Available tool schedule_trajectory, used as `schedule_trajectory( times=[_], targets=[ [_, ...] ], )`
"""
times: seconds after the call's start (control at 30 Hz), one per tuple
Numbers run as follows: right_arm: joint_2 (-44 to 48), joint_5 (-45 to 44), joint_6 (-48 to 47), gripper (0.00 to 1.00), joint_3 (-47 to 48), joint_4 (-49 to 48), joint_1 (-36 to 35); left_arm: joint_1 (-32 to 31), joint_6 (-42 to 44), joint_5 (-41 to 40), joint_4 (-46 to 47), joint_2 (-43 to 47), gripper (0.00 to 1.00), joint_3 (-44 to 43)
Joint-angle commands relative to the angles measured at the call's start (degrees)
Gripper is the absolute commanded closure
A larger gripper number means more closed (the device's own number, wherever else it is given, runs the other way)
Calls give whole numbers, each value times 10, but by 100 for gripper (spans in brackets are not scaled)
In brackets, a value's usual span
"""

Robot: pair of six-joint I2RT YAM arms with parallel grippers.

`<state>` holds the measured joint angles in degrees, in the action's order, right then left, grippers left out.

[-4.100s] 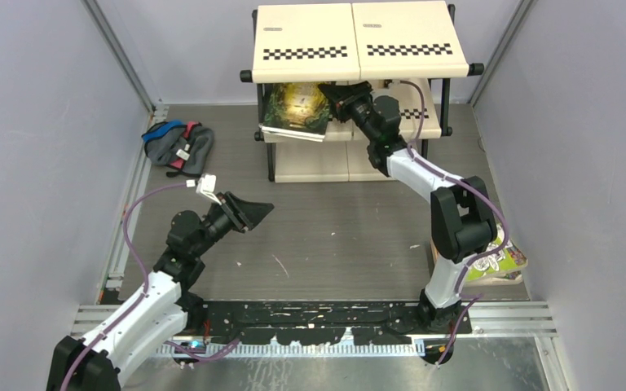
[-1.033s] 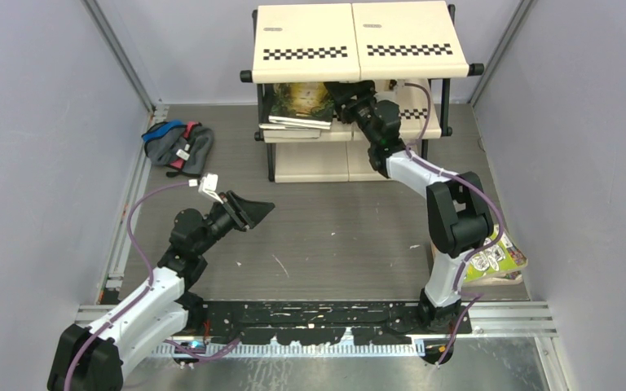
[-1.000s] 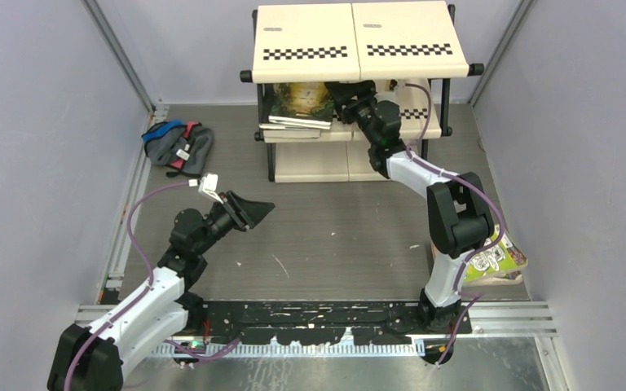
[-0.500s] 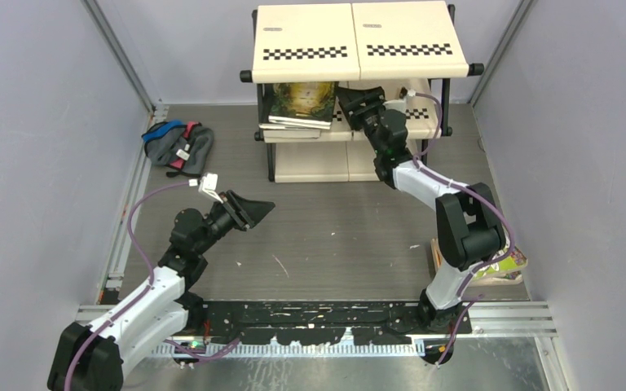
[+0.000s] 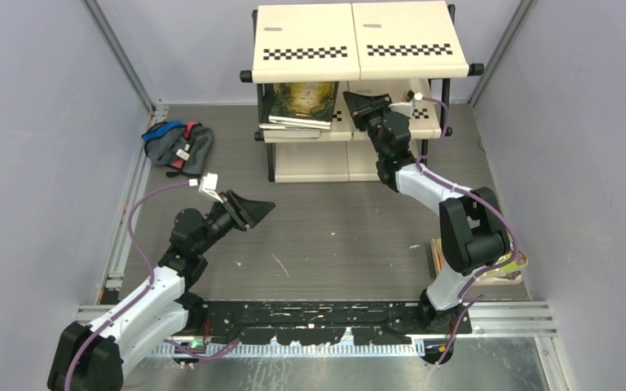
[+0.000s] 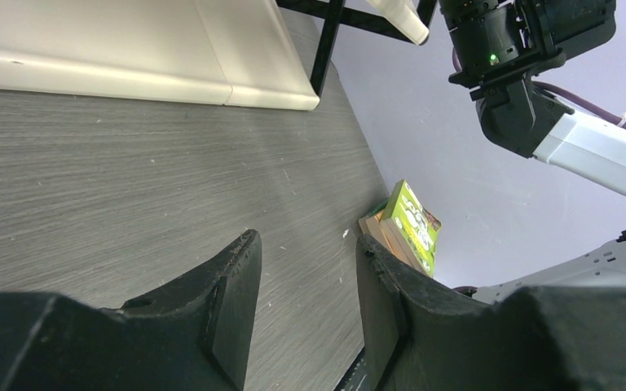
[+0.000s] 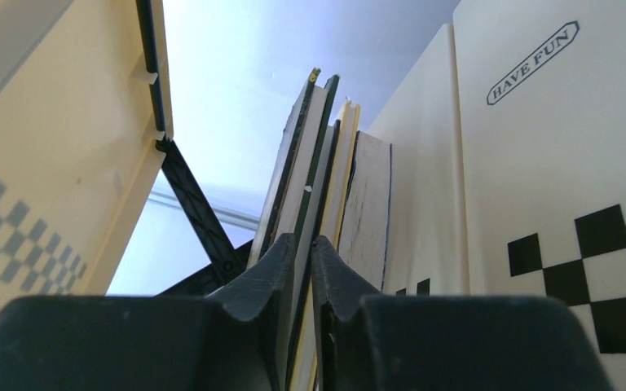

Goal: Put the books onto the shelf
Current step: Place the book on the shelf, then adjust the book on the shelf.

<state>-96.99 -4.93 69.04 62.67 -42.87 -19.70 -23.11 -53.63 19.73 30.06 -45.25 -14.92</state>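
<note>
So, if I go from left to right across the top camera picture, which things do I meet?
The grey-blue cloth bundle → left gripper → stack of books, topped by a dark green-gold one → right gripper → lime green book, partly hidden.

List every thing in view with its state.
shelf, standing upright.
book stack, lying flat on the shelf's middle tier, left side.
lime green book, on the table near its right edge, unshelved.
cloth bundle, crumpled on the table.
left gripper, open, empty.
right gripper, nearly shut, empty, beside the stack.
</note>
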Motion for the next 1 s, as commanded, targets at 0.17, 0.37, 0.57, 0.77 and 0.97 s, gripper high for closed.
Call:
schedule_trajectory(
  times=[0.17,0.37,0.57,0.77,0.97],
  targets=[
    [15,-5,-7,88,26,-22,-1,5,1,0,20,12,39,-6],
    [5,1,-7,92,43,-19,-3,7,1,0,18,13,39,-4],
    [-12,3,-2,92,66,-11,-8,8,1,-1,18,15,39,-5],
    [-17,-4,-4,92,66,-13,-14,9,4,0,12,22,39,-4],
    [-22,-5,-6,92,68,-13,-17,11,5,0,12,22,39,-1]
  ],
)
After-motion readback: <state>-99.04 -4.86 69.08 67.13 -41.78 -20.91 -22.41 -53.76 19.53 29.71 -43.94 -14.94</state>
